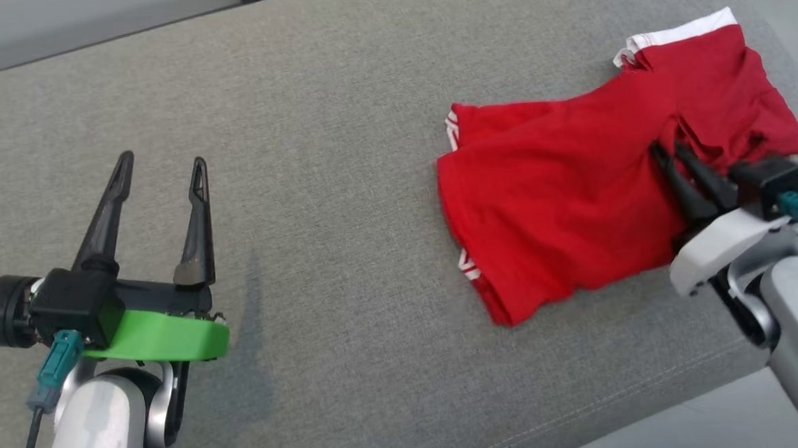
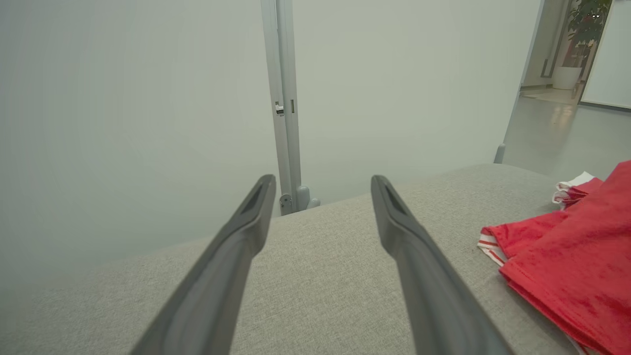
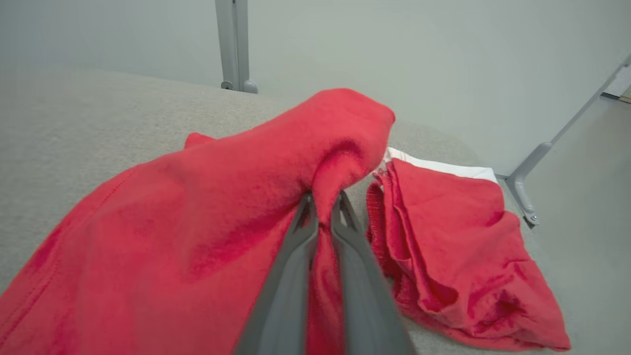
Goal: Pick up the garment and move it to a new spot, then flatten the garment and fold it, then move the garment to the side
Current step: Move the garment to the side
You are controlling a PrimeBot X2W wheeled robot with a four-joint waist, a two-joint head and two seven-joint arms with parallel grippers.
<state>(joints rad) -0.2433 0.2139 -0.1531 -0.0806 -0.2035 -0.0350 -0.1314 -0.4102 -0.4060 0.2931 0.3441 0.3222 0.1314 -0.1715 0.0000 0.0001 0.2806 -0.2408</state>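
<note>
Currently right tool (image 1: 668,150) pinches a thin fold of the red shorts (image 1: 561,195) at 3 o'clock on the grey cushion (image 1: 296,86); may slip on lift. Left tool (image 1: 161,165) wide, empty.

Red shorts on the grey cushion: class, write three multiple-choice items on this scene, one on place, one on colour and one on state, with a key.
1. In the head view, the red shorts lie on which part of the grey cushion?
A left B right C near edge, middle
2. The waistband is:
A white B black C yellow
3. The right tool is:
A open in the air B shut on the shorts C holding a cup
Key: 1 B, they lie far right of the left tool; 2 A, a white band edges the top; 3 B, fabric is pinched between its fingers.
</note>
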